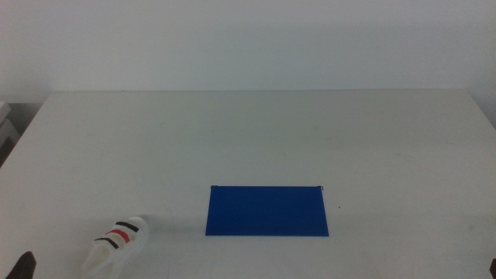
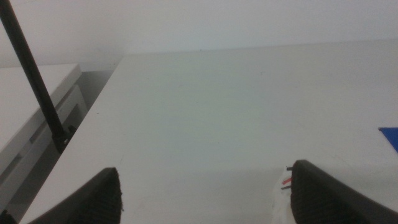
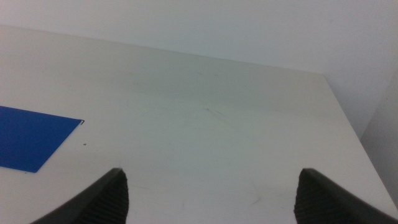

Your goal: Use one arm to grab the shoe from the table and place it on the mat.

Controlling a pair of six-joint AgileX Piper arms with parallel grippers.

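The white shoe point(image 1: 116, 246) with two black straps and one red strap lies on the white table point(image 1: 248, 132) near its front left edge. The deep-blue mat point(image 1: 267, 211) lies flat to the shoe's right, apart from it. My left gripper point(image 1: 27, 265) shows only a dark tip at the bottom left corner, left of the shoe. In the left wrist view the left gripper point(image 2: 205, 199) is open and empty, with the shoe point(image 2: 283, 193) half hidden behind one jaw and a mat corner point(image 2: 390, 135) beyond. My right gripper point(image 3: 211, 199) is open and empty, with the mat point(image 3: 31, 140) off to one side.
A pale cabinet point(image 2: 31, 124) stands beside the table's left edge, with a straight black pole standing in front of it. A plain white wall rises behind the table's far edge.
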